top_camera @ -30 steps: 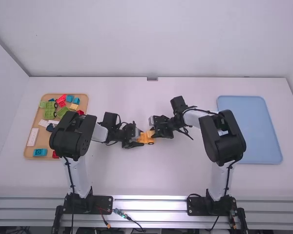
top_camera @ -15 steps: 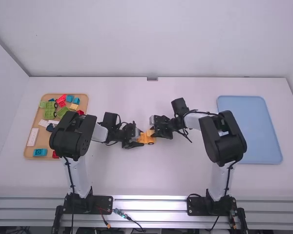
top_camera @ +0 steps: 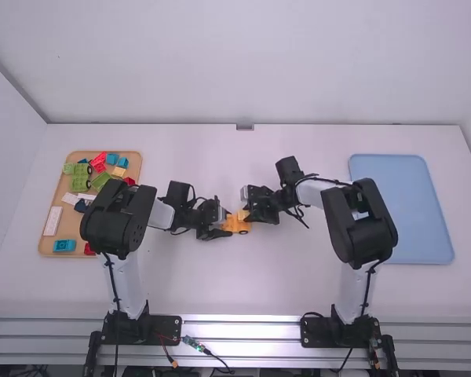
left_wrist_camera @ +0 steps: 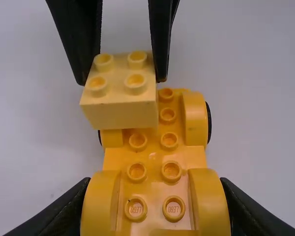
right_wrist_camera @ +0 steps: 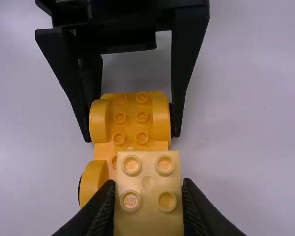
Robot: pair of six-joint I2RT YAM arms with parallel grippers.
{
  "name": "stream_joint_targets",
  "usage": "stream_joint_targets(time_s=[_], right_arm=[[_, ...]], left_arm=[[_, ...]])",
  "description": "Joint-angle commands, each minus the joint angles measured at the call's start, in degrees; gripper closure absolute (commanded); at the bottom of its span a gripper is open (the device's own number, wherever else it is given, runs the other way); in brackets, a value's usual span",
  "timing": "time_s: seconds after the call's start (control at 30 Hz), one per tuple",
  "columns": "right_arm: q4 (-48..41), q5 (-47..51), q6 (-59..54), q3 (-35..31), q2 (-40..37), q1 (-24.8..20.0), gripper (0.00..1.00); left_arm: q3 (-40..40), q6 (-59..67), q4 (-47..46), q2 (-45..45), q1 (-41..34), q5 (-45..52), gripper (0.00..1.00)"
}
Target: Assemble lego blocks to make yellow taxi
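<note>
Near desk point(top_camera: 259, 294) edge: metal rail point(top_camera: 243, 326), both arm bases mounted there. Wood tray point(top_camera: 68, 216) is parked desk left, partly covered by left arm point(top_camera: 116, 220). Loaded near to far: teal block point(top_camera: 63, 246), red block point(top_camera: 89, 250), long white block point(top_camera: 52, 221), navy block point(top_camera: 80, 206), green blocks point(top_camera: 81, 179), tan block point(top_camera: 118, 172), then red and blue blocks point(top_camera: 112, 159) at the far end. Blue tray point(top_camera: 400, 208) is set near desk's right edge, partly behind right arm point(top_camera: 361, 236).

Taxi base point(left_wrist_camera: 154, 158) is held mid-desk, well apart from both trays and from the far edge; wide margin left on its near side. Its sides are pinched by left pincer point(top_camera: 224, 224). Pale yellow block point(right_wrist_camera: 147, 189) is clamped in right pincer point(top_camera: 249, 212), over one end of base and offset sideways. Seating can't be told.

Base: orange-yellow, studded deck, rounded fenders, black wheels point(left_wrist_camera: 209, 123). Block: 2x2 studs, paler.
</note>
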Motion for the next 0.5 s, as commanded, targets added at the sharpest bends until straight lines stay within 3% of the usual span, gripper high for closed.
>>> stream_joint_targets(time_s=[0.0, 0.27, 0.47], right_arm=[[-1.6, -0.5, -1.7, 0.3, -3.4, 0.2, 0.86], [-3.3, -0.2, -3.2, -0.2, -5.7, 1.7, 0.9], [4.4, 1.8, 0.3, -4.4, -5.7, 3.0, 0.91]], left_arm=[[0.3, 0.0, -0.2, 0.6, -0.1, -2.3, 0.45], [0.3, 0.0, -0.3, 0.6, -0.1, -2.6, 0.45], [0.3, 0.0, -0.6, 0.6, -0.1, -2.6, 0.44]])
